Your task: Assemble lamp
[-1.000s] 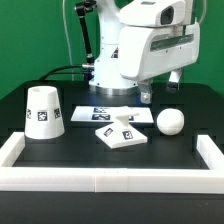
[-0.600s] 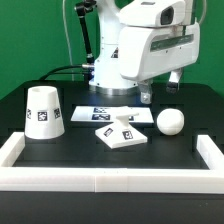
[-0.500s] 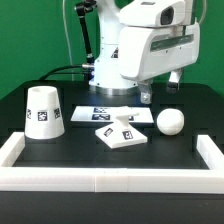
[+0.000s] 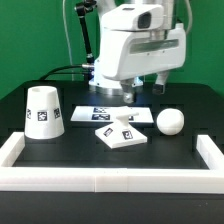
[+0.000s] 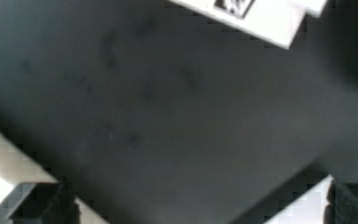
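Gripper [image 4: 145,92] — fingers spread wide, nothing between them — hangs in front of the base [image 4: 122,135]; bulb [image 4: 171,121] and shade [image 4: 43,110] stand well apart.

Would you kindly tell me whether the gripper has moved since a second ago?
Yes. The gripper has shifted toward the exterior view's left, away from the bulb, which has stayed put beside the marker board.
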You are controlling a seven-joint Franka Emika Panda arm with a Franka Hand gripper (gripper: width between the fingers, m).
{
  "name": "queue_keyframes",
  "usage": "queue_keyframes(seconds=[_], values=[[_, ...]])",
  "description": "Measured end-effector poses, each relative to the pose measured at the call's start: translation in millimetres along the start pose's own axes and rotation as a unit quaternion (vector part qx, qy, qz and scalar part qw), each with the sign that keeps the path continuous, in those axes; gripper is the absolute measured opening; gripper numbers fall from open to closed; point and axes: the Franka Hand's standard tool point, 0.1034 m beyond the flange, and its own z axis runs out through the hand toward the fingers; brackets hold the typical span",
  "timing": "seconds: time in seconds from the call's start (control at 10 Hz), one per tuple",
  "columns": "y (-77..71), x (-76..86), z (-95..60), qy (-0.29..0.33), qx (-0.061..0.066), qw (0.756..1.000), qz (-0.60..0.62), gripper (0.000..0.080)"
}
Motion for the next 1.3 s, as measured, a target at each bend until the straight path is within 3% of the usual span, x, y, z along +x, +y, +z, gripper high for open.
queue_keyframes(seconds=[0.2,0.7,0.8,1.0,1.3], values=[[5.6,-27.9,8.5,-0.005,0.003,1.000,0.012,0.0700],[5.6,-29.9,10.5,-0.007,0.004,1.000,0.014,0.0700],[5.8,-36.8,13.1,-0.005,0.001,0.999,0.036,0.0700],[-5.4,-54.8,19.5,-0.015,0.007,0.994,0.105,0.0700],[-14.0,-62.6,30.2,-0.026,0.017,0.988,0.152,0.0700]])
